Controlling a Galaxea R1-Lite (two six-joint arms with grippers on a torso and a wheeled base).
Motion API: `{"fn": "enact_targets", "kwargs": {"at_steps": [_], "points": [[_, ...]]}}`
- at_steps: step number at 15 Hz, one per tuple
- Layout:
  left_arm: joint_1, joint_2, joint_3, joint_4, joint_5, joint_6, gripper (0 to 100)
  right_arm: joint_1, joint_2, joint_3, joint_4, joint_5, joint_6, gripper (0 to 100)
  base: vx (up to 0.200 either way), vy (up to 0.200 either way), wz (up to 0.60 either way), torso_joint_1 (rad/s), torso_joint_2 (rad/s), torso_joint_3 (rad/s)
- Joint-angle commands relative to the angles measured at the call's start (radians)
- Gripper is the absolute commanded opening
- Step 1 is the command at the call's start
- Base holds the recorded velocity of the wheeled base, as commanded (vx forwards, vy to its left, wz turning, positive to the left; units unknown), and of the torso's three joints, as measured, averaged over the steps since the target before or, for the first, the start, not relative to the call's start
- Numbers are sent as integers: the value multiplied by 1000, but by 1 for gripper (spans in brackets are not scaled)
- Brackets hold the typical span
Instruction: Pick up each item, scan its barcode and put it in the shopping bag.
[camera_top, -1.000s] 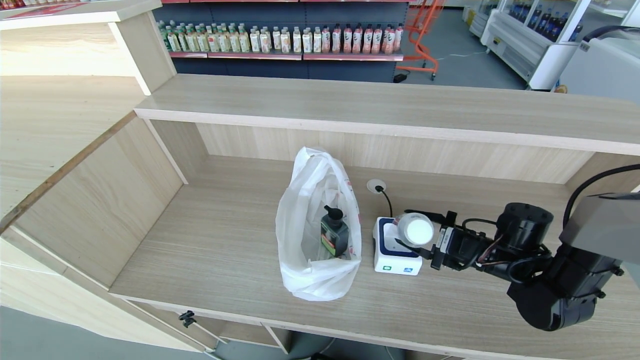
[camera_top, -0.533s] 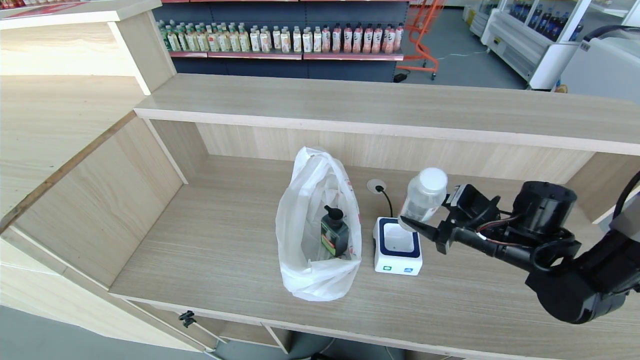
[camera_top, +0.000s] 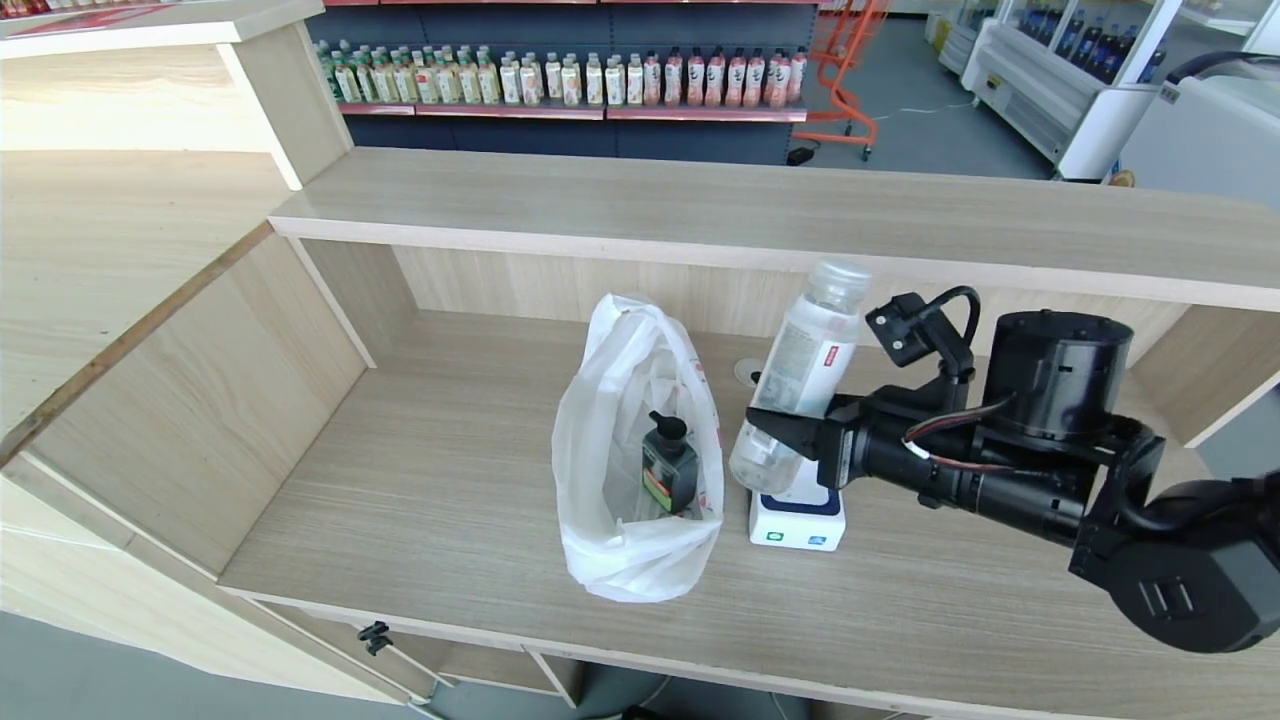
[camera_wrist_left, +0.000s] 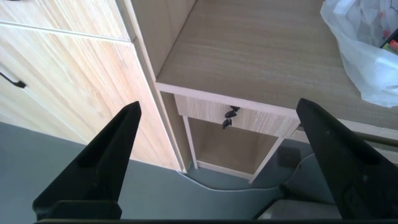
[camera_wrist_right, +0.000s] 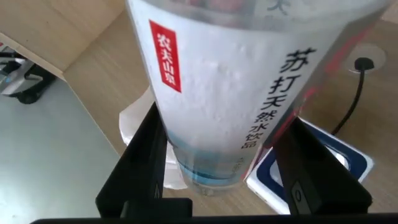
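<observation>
Through the head view, I am watching the right gripper (camera_top: 775, 432) holding a clear water bottle (camera_top: 800, 375) low on its body, fingers clamped on either side of it. The bottle is tilting cap-up and away from me, its base hanging just above the white and blue scanner (camera_top: 797, 520) on the desk (camera_top: 450, 470). Just beside the scanner, on my left, the white shopping bag (camera_top: 625, 480) is standing open, and a dark pump bottle (camera_top: 668, 470) is already sitting inside it. So I am judging one item bagged and this bottle somewhere in the scan step; whether it has registered I cannot tell.

Through the left wrist view, I am seeing the left gripper (camera_wrist_left: 217, 109) hanging off the near edge of the desk with its fingers (camera_wrist_left: 99, 168) spread wide and carrying nothing. A corner of the shopping bag (camera_wrist_left: 367, 56) is showing on the desk top.

Through the right wrist view, the fingers (camera_wrist_right: 140, 162) are pressing against both sides of the water bottle (camera_wrist_right: 230, 99), label facing the camera, with the scanner (camera_wrist_right: 336, 168) lying close below its base. What I am reckoning is left: moving this bottle across and lowering it into the bag
</observation>
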Motion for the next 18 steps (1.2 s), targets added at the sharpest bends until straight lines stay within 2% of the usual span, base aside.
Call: {"fn": "enact_targets", "kwargs": {"at_steps": [1,7,9,11,14,18], "points": [[1,0,0,0,0,0,100,32,92,-15,3,-1,13,0,0,0,0,0,0,0],[1,0,0,0,0,0,100,128,130,-18,-14,9,45,0,0,0,0,0,0,0],[1,0,0,0,0,0,100,130,163,-13,-83,35,87,0,0,0,0,0,0,0],[1,0,0,0,0,0,100,125,178,-19,-91,35,87,0,0,0,0,0,0,0],[1,0,0,0,0,0,100,115,183,-119,-85,38,140,0,0,0,0,0,0,0],[1,0,0,0,0,0,100,113,192,-170,-85,47,166,0,0,0,0,0,0,0]]}}
